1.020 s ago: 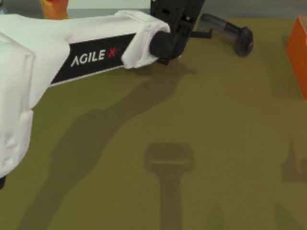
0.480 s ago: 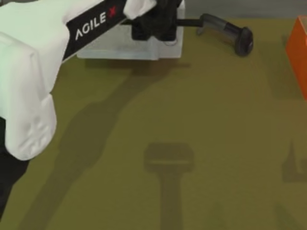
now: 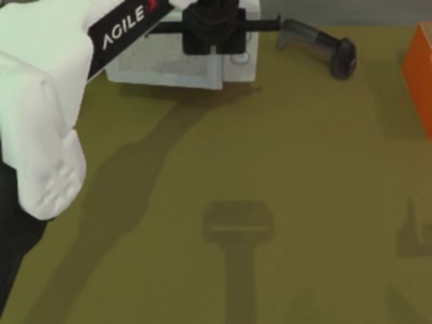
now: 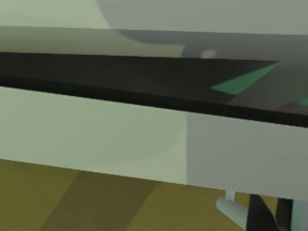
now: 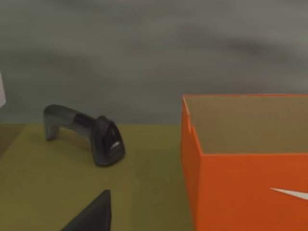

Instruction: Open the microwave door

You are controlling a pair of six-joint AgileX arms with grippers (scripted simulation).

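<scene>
The white microwave [image 3: 233,75] stands at the table's back edge, left of centre. Its door [image 3: 169,67] shows a grey mesh window, with a round knob [image 3: 239,58] to its right. My left gripper [image 3: 212,27] hangs black over the microwave's top front, right of the window. In the left wrist view a white panel [image 4: 240,154] fills the frame, crossed by a dark band [image 4: 144,86]. A pale grey handle bar [image 4: 231,209] lies beside dark gripper parts. My right arm is out of the top view; a dark part of its gripper [image 5: 94,219] shows.
A dark grey handheld scanner [image 3: 317,44] lies just right of the microwave, also in the right wrist view [image 5: 86,134]. An open orange box [image 3: 420,74] stands at the right edge. My left arm's white body [image 3: 40,101] covers the table's left side.
My left arm has swung toward the table's back edge, uncovering the microwave's front. Its gripper has moved back and slightly left, onto the microwave.
</scene>
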